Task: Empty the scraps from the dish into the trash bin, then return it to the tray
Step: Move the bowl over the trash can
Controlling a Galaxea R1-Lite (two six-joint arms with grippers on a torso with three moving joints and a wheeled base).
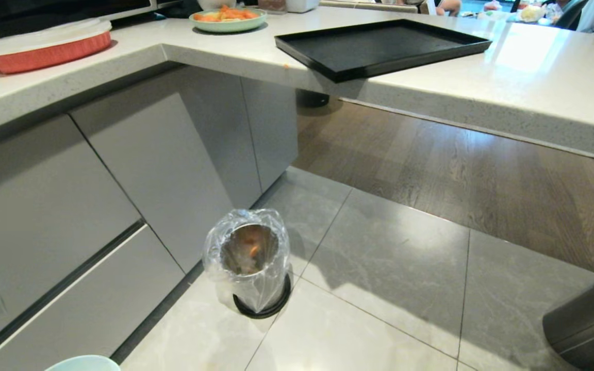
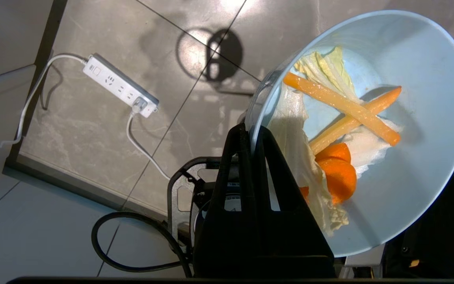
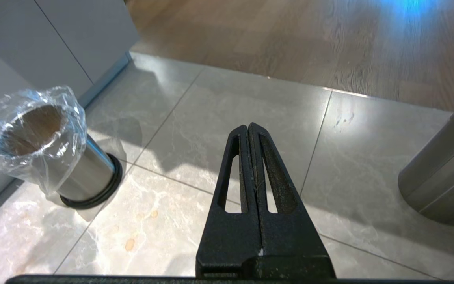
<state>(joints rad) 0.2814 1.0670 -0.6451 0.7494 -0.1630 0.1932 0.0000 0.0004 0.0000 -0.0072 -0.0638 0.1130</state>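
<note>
My left gripper [image 2: 252, 136] is pinched on the rim of the dish [image 2: 420, 130], which is held roughly level at the right of the left wrist frame; the scraps [image 2: 339, 134], carrot slices, pale strips and leafy pieces, lie inside it; in the head frame only a sliver of the dish [image 1: 84, 363] shows at the bottom left edge; the trash bin [image 1: 249, 260] stands on the tiled floor at lower centre, well apart from it; the tray [image 1: 379, 49] rests bare on the counter [image 1: 544, 77] at upper centre; my right gripper [image 3: 249, 128] hangs over the floor tiles, fingers pressed together on nothing, the larger steel cylinder [image 3: 440, 177] at that frame's right.
</note>
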